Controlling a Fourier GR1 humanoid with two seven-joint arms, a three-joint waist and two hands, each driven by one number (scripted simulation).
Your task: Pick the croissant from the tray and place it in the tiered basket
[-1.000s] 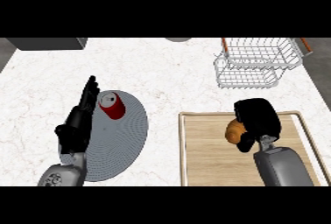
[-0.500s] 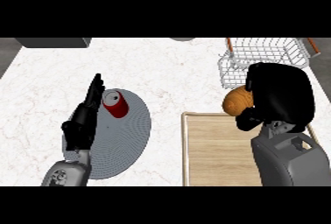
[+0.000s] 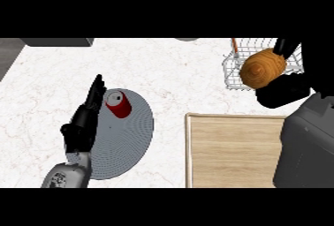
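right hand [image 3: 287, 86] raised high beside the wire tiered basket [image 3: 243, 73], black fingers curled round the croissant [image 3: 262, 70], holding it at the basket's front edge. right forearm [image 3: 308, 145] large and grey, rising from the lower edge toward the basket, wrist bent inward. left hand [image 3: 85, 119] well apart from the basket, far to its left, resting open with fingers straight and pointing up, thumb tucked at the side. left forearm [image 3: 65, 174] grey, short in view, entering from the lower edge.
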